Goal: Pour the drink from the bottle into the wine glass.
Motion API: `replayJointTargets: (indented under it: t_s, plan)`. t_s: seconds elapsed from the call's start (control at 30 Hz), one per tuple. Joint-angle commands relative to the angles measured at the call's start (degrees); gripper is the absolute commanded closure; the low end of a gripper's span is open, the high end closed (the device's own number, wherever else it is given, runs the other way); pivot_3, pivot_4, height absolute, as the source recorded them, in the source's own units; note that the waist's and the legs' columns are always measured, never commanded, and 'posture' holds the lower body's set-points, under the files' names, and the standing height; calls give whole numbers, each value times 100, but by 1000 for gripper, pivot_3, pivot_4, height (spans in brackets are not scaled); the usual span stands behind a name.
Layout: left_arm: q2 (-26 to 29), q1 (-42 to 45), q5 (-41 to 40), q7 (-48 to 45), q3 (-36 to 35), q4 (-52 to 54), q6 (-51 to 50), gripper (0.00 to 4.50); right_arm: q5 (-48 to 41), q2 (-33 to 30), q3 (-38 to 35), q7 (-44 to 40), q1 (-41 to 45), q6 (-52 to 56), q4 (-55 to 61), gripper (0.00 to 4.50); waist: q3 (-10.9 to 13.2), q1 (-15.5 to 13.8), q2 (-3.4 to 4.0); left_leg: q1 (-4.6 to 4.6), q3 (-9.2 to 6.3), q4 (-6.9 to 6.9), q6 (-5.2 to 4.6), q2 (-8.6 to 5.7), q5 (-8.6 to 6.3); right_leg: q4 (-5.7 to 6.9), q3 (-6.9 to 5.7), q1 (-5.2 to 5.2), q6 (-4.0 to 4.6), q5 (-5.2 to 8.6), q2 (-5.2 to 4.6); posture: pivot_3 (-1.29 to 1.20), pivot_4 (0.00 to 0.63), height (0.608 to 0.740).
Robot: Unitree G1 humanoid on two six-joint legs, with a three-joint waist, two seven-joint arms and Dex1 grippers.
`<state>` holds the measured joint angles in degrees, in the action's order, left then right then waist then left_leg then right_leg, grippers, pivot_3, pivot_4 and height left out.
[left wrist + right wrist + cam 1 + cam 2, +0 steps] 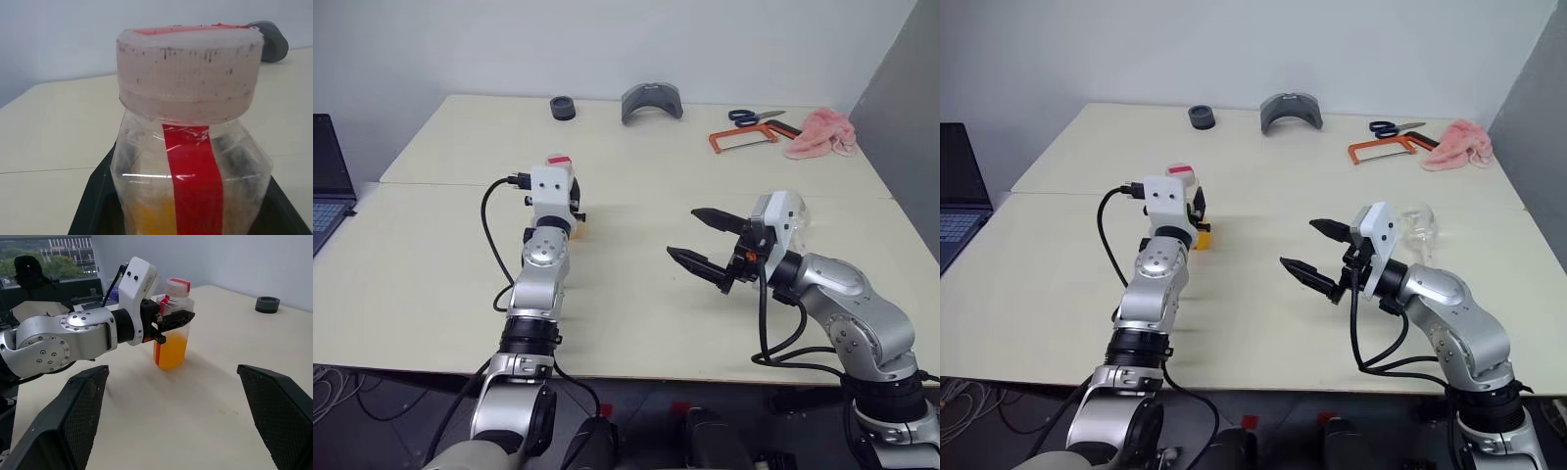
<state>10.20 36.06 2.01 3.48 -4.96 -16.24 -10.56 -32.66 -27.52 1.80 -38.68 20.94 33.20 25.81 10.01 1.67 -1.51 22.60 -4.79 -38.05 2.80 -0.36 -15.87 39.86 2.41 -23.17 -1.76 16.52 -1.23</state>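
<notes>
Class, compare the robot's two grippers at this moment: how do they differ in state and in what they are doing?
The left gripper is shut on the bottle, while the right gripper holds nothing. The left gripper's fingers press the bottle's upper part; the right gripper's fingers stand wide apart. The left gripper reaches farther across the table than the right. Both have black fingers and hang above the table.

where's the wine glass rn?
In the head views the wine glass stands on the table's right side, just behind the right gripper's wrist and partly hidden by it, well apart from the bottle that the left gripper holds.
</notes>
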Motion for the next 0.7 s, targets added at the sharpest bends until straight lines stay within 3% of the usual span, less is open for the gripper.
replayJointTargets:
  t_s: [0.03, 0.17, 0.4, 0.7]
  plan:
    - [3, -18, -162, -264, -3, 429, 368, 2770, 27, -23, -80, -3, 93, -116, 82, 0, 0, 0, 0, 0, 0, 0, 0, 0, 0, 0, 0, 0, 0, 0, 0, 0, 150, 740]
    - [16, -75, -654, -1136, 76, 559, 548, 2770, 198, -21, -121, 47, 58, -308, 56, 0, 0, -2, 0, 3, 2, 0, 5, 1, 3, -1, -3, 0, 0, 0, -1, 0, 150, 740]
    - [677, -208, -1809, -3858, 321, 636, 207, 2776, 493, -151, -293, -15, -445, -767, 226, 0, 0, 11, 0, 2, 12, 2, 14, 0, 8, -3, -1, -1, 0, 0, 0, 0, 150, 740]
    - [1171, 301, -2175, -5840, 493, -49, 216, 2777, 277, -250, -549, 157, -885, -623, 661, 0, 1, 11, 1, 6, 12, 0, -1, -3, -1, -7, -5, 0, 0, 0, 5, 0, 150, 740]
